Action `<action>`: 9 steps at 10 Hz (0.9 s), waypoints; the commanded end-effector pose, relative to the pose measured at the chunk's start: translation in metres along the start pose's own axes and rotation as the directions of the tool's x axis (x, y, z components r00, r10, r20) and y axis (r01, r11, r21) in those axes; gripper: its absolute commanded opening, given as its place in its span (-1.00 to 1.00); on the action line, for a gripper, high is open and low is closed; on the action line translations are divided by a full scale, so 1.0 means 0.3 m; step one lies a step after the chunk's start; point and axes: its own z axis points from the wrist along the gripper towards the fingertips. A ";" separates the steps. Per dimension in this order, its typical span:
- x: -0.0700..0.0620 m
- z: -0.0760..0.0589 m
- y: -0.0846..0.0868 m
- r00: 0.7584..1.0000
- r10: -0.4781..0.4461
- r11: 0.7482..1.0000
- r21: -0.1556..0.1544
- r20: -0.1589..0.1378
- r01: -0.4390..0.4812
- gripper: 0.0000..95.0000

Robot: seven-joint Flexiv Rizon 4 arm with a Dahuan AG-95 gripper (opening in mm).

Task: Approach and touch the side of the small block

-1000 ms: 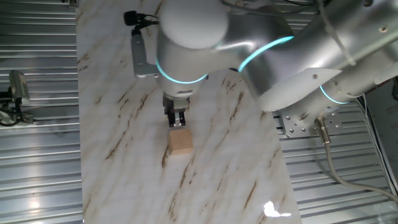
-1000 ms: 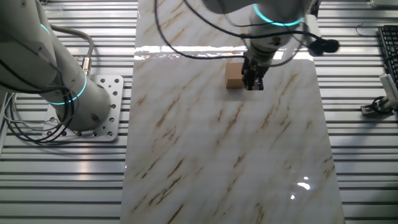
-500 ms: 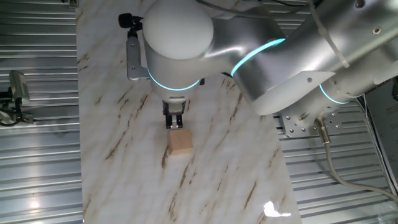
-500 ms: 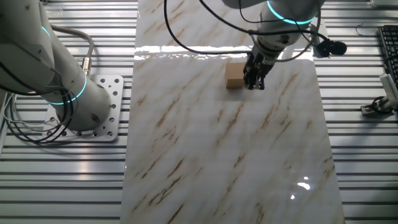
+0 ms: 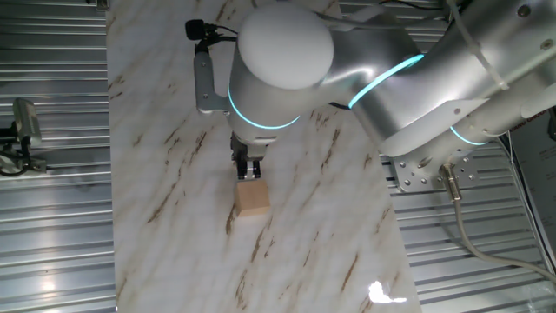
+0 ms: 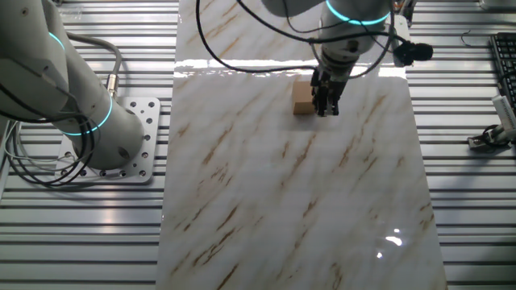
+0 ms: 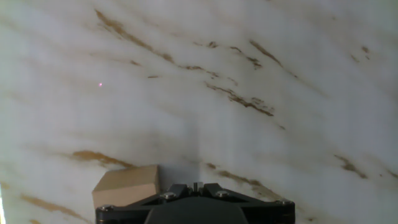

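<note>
The small block (image 5: pixel 252 199) is a light tan wooden cube on the marble tabletop (image 5: pixel 174 217). My gripper (image 5: pixel 250 173) is shut and empty, its tip low at the block's far side, touching or nearly touching it. In the other fixed view the gripper (image 6: pixel 325 108) stands right beside the block (image 6: pixel 301 99). In the hand view the block (image 7: pixel 125 185) lies at the bottom left, just left of the shut fingers (image 7: pixel 171 188).
The arm's base plate (image 6: pixel 121 137) stands on the ribbed metal bench left of the marble board. A small clamp device (image 5: pixel 22 130) sits off the board's edge. A keyboard edge (image 6: pixel 504 64) shows at the far right.
The wrist swung a little to one side and back while the gripper tip stayed at the block's side. The block has not moved.
</note>
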 end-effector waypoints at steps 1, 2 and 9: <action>-0.011 0.021 0.004 1.000 0.002 1.000 -0.003 0.004 -0.002 -1.00; -0.012 0.034 0.004 1.000 0.005 1.000 -0.004 0.012 -0.005 -1.00; 0.004 0.054 0.038 0.999 0.042 0.999 -0.020 0.018 -0.042 -1.00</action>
